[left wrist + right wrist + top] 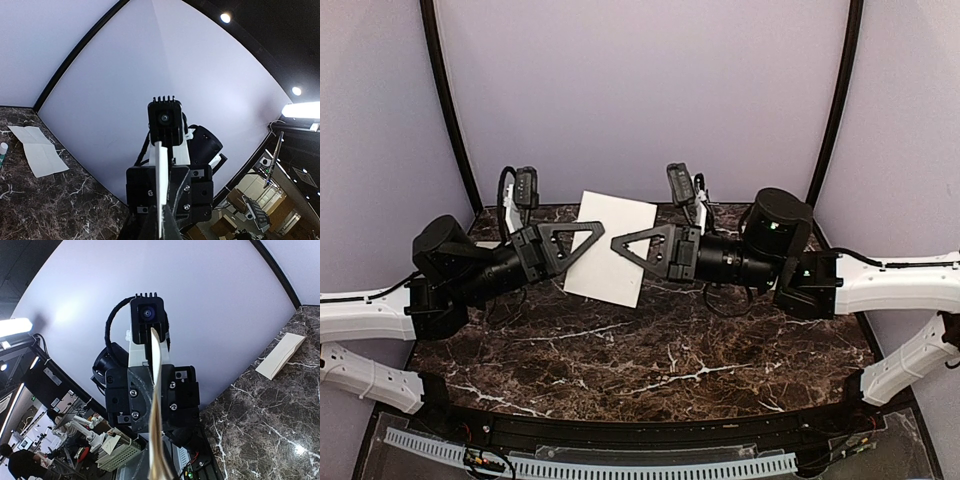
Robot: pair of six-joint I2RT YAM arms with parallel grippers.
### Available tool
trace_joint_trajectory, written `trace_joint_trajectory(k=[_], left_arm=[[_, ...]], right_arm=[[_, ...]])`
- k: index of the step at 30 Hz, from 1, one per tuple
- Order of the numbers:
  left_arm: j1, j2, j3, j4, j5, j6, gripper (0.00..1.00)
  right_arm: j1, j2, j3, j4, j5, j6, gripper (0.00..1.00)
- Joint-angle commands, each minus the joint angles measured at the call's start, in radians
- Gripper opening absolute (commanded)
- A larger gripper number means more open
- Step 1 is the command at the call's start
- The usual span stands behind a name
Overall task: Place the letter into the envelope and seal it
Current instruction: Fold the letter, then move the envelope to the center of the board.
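Observation:
The letter (616, 280), a flat white sheet, hangs tilted above the back of the table between both grippers. My left gripper (602, 229) is shut on its left edge. My right gripper (615, 243) is shut on its right edge, tip to tip with the left one. Both wrist views show the letter (161, 175) edge-on, running from my own jaws to the facing gripper. In the right wrist view the letter (156, 360) looks wavy and double-layered near my jaws. A narrow cream envelope (280, 356) lies on the table near the back left corner, hidden in the top view.
A second white sheet with crossing creases (37, 150) lies near the table's back right corner, next to a small bottle (2, 150). The dark marble table (640, 360) has lilac walls on three sides. Both forearms stretch high across the back half.

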Motion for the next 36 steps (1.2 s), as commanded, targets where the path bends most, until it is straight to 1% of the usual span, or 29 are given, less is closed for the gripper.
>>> trace_joint_trajectory(k=[1,2,3,4,5,6,7,8,9,10,11,12,13,14,18,19,20,22,23,24,25,26,28,30,31,33,36], left_arm=[[0.002,-0.019,-0.001,-0.021,-0.007,0.003,0.03],[0.002,-0.020,0.003,-0.040,-0.023,0.006,0.06],[0.002,-0.025,0.013,-0.092,-0.034,0.011,0.14],[0.002,-0.028,0.020,-0.126,-0.060,0.013,0.20],[0.003,-0.036,0.038,-0.202,-0.072,0.026,0.31],[0.003,-0.040,0.049,-0.249,-0.095,0.035,0.36],[0.003,-0.050,0.073,-0.347,-0.105,0.054,0.42],[0.003,-0.055,0.085,-0.395,-0.127,0.060,0.45],[0.003,-0.064,0.106,-0.488,-0.139,0.065,0.51],[0.003,-0.075,0.116,-0.529,-0.159,0.068,0.57],[0.002,-0.080,0.133,-0.606,-0.167,0.077,0.61],[0.002,-0.090,0.141,-0.637,-0.180,0.081,0.68],[0.003,-0.094,0.157,-0.707,-0.184,0.090,0.70],[0.002,-0.099,0.165,-0.740,-0.188,0.100,0.74],[0.019,-0.075,0.245,-0.967,-0.298,0.165,0.82],[0.054,-0.065,0.276,-1.048,-0.304,0.174,0.82],[0.079,-0.048,0.292,-1.083,-0.304,0.199,0.83],[0.199,-0.030,0.321,-1.178,-0.295,0.252,0.84],[0.233,-0.024,0.332,-1.192,-0.288,0.272,0.85],[0.312,-0.010,0.342,-1.215,-0.264,0.318,0.86],[0.351,-0.001,0.344,-1.224,-0.250,0.337,0.87],[0.435,0.022,0.349,-1.236,-0.217,0.379,0.87],[0.536,0.069,0.352,-1.241,-0.173,0.431,0.88],[0.597,0.128,0.363,-1.240,-0.204,0.478,0.89],[0.610,0.148,0.367,-1.237,-0.243,0.493,0.89],[0.641,0.237,0.381,-1.222,-0.307,0.534,0.90],[0.699,0.333,0.413,-1.190,-0.367,0.594,0.90]], right_arm=[[0.014,-0.013,0.024,0.014,0.017,-0.017,0.00],[0.014,-0.021,0.028,-0.004,0.030,-0.027,0.00],[0.013,-0.029,0.031,-0.033,0.048,-0.039,0.00],[0.014,-0.040,0.034,-0.064,0.071,-0.053,0.00],[0.014,-0.051,0.038,-0.098,0.095,-0.070,0.00],[0.014,-0.064,0.038,-0.146,0.124,-0.084,0.00],[0.014,-0.080,0.039,-0.183,0.157,-0.099,0.00],[0.013,-0.094,0.040,-0.228,0.192,-0.110,0.00],[0.011,-0.110,0.042,-0.276,0.233,-0.123,0.00],[0.010,-0.124,0.046,-0.325,0.264,-0.133,0.00],[0.010,-0.140,0.052,-0.377,0.319,-0.146,0.00],[0.009,-0.152,0.057,-0.425,0.360,-0.155,0.00],[0.005,-0.162,0.062,-0.476,0.395,-0.160,0.00],[0.000,-0.169,0.067,-0.522,0.425,-0.165,0.00],[-0.028,-0.190,0.082,-0.646,0.490,-0.179,0.00],[-0.037,-0.193,0.085,-0.670,0.496,-0.179,0.00],[-0.046,-0.198,0.086,-0.687,0.502,-0.177,0.00],[-0.063,-0.210,0.075,-0.702,0.509,-0.174,0.00],[-0.071,-0.217,0.065,-0.705,0.511,-0.171,0.00],[-0.078,-0.222,0.057,-0.703,0.510,-0.163,0.00],[-0.087,-0.229,0.048,-0.699,0.507,-0.155,0.00],[-0.092,-0.236,0.039,-0.694,0.503,-0.148,0.00],[-0.096,-0.245,0.027,-0.686,0.494,-0.134,0.00],[-0.098,-0.253,0.020,-0.687,0.486,-0.123,0.00],[-0.099,-0.257,0.018,-0.693,0.484,-0.121,0.00],[-0.099,-0.267,0.012,-0.707,0.487,-0.113,0.00],[-0.101,-0.296,-0.014,-0.705,0.498,-0.098,0.00]])
